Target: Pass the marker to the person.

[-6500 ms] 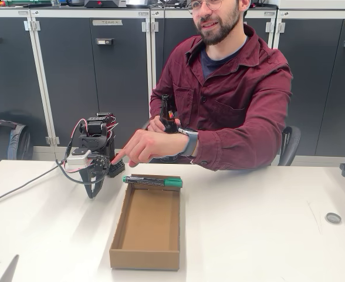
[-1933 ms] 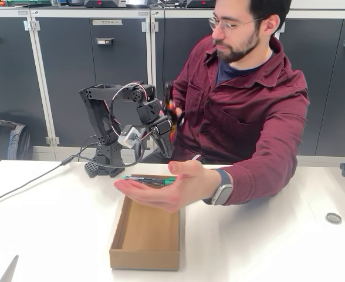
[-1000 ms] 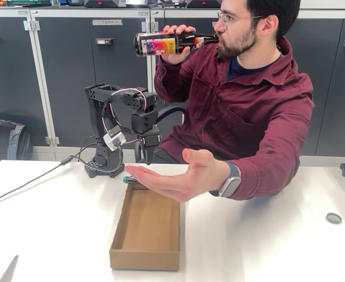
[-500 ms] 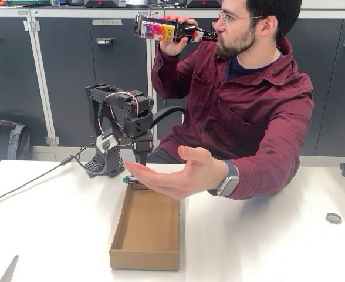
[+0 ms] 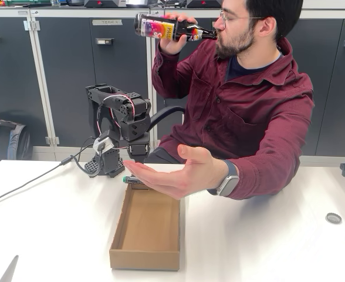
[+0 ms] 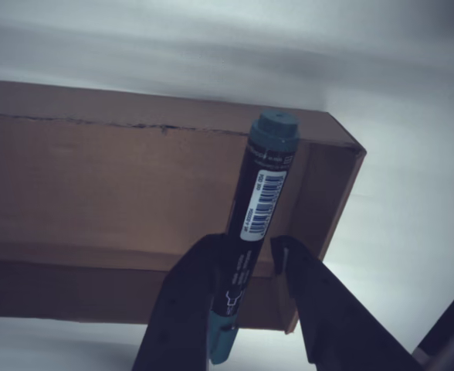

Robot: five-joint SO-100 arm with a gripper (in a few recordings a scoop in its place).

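Marker (image 6: 259,202) between pincer (image 6: 246,301) fingers, mostly hidden behind person's hand (image 5: 175,174).

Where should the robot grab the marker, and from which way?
Best on the barrel, near its lower end in the wrist view, coming straight down from above. The marker lies flat across the end of the cardboard box, so its long round sides are free. The gripper already straddles it there, fingers on either side. In the fixed view the person's open hand waits close by.
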